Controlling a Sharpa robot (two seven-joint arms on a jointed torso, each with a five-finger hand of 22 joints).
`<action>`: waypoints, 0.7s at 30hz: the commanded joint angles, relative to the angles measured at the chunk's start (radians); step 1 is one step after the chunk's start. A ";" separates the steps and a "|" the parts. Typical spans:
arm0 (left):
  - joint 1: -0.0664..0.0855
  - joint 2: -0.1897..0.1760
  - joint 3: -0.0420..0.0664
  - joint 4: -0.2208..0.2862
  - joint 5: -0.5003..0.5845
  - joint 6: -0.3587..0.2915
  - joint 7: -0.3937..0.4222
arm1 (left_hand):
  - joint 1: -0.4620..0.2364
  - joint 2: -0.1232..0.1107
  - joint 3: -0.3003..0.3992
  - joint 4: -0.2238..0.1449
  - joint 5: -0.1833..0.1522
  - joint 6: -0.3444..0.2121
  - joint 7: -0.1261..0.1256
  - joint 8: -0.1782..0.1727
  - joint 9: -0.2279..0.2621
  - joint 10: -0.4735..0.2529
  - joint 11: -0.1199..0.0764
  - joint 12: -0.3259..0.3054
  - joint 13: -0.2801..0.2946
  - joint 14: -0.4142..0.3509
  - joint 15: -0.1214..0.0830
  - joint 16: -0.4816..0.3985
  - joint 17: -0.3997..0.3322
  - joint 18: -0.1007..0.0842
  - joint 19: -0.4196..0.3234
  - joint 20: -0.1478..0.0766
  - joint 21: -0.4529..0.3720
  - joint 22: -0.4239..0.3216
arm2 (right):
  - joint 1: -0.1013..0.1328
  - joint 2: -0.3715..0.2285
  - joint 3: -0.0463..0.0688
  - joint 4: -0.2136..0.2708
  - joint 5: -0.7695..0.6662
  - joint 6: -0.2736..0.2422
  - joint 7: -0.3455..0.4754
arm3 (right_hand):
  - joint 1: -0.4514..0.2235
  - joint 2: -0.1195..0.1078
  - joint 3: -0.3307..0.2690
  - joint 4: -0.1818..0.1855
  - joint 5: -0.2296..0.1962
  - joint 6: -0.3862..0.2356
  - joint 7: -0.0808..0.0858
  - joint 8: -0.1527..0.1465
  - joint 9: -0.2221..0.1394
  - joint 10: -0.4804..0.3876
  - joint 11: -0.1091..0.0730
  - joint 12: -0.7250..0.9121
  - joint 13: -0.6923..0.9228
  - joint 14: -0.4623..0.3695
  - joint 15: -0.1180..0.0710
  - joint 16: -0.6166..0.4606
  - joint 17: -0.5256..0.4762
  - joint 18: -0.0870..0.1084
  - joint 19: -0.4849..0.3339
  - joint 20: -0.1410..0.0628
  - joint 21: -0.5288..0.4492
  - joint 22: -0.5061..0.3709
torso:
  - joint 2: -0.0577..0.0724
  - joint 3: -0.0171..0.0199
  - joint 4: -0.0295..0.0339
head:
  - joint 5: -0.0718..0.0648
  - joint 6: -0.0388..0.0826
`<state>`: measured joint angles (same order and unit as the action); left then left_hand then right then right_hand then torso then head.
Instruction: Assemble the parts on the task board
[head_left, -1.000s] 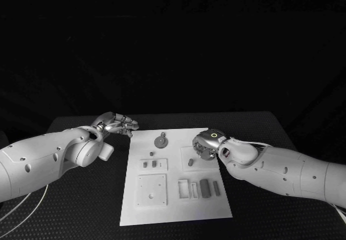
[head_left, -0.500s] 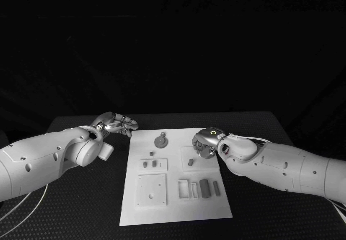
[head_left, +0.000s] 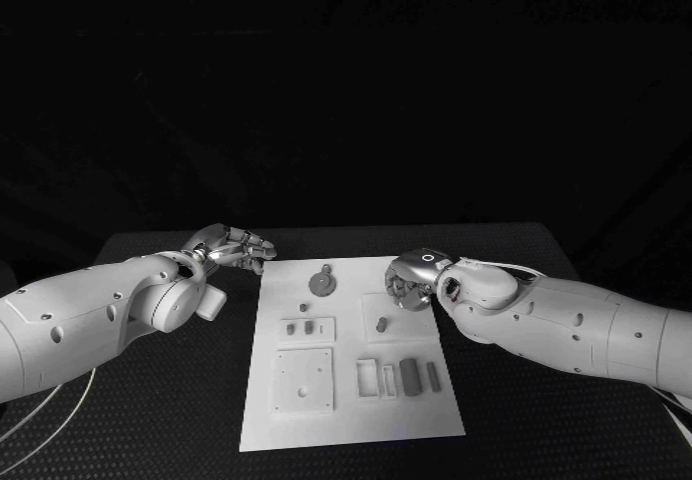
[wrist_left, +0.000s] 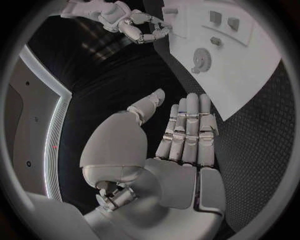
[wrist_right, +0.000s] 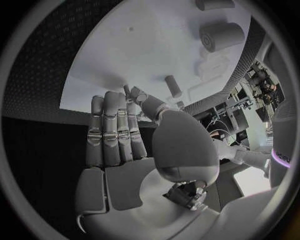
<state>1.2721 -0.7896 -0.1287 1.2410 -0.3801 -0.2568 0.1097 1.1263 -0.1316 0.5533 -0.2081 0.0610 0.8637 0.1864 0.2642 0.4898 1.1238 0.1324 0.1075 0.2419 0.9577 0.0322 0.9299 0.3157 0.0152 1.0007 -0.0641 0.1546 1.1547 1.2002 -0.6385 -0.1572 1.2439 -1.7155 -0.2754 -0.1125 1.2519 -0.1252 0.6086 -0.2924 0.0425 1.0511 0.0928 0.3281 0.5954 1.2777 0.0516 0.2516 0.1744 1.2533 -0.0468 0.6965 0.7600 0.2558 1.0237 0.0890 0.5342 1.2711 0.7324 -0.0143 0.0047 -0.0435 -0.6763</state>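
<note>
The right hand (head_left: 408, 287) has risen slightly at the task board's (head_left: 353, 415) far right corner, fingers straight and side by side, holding a small thin part between thumb and index finger; probably a lift beginning. The left hand (head_left: 231, 247) stays off the board's far left corner, fingers loosely apart, empty. Black table (head_left: 173, 420), dark room.
</note>
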 joint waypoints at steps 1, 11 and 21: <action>0.001 0.002 0.001 0.000 0.006 0.011 0.004 | -0.010 0.001 -0.005 0.002 -0.001 -0.005 -0.001 0.003 -0.001 -0.007 0.001 0.006 -0.001 0.010 0.000 -0.004 0.001 0.005 0.006 -0.002 -0.006 -0.002 | 0.002 -0.002 0.003 0.005 0.010 0.015 0.013 | 0.003 0.006 -0.003 -0.002 0.005 0.006 0.004 0.004 -0.002 0.004 0.000 -0.001 0.000 -0.002 -0.006 0.003 0.002 0.006 0.004 0.001 0.002 0.002 | 0.000 0.0000 0.0001 | -0.001 0.001; 0.001 0.001 0.001 -0.001 0.006 0.022 -0.004 | -0.011 0.000 -0.006 0.004 -0.001 -0.007 0.000 0.003 -0.002 -0.009 0.001 0.006 -0.002 0.012 -0.001 -0.004 0.003 0.005 0.009 -0.002 -0.007 -0.002 | 0.006 -0.015 0.004 0.022 0.050 0.049 0.026 | 0.001 0.007 -0.004 -0.001 0.005 0.006 0.004 0.004 -0.001 0.005 0.000 -0.001 0.002 -0.002 -0.006 0.003 0.002 0.006 0.004 0.001 0.001 0.002 | 0.000 -0.0004 0.0001 | 0.000 0.000; 0.001 -0.001 0.001 -0.001 0.006 0.025 -0.006 | -0.014 -0.002 -0.008 0.007 -0.001 -0.011 0.001 0.002 -0.003 -0.014 0.002 0.005 -0.004 0.013 0.000 -0.005 0.005 0.005 0.010 -0.003 -0.009 -0.004 | 0.030 -0.060 0.011 0.078 0.072 0.041 0.028 | -0.001 0.008 -0.004 -0.002 0.005 0.005 0.004 0.004 0.000 0.004 0.000 -0.003 0.003 -0.003 -0.006 0.002 0.003 0.006 0.004 0.001 0.001 0.002 | 0.000 -0.0008 0.0004 | 0.002 0.000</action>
<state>1.2721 -0.7911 -0.1288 1.2391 -0.3799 -0.2472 0.1005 1.1209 -0.1369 0.5483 -0.2030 0.0610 0.8593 0.1892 0.2642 0.4879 1.1163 0.1327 0.1075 0.2397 0.9652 0.0320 0.9300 0.3191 0.0151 1.0043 -0.0676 0.1507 1.1527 1.2257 -0.6930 -0.1476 1.3140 -1.6603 -0.2404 -0.0941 1.2519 -0.1252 0.6086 -0.2925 0.0425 1.0510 0.0929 0.3280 0.5945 1.2777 0.0516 0.2515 0.1757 1.2529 -0.0460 0.6969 0.7617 0.2555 1.0235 0.0892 0.5341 1.2722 0.7323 -0.0147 0.0048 -0.0416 -0.6776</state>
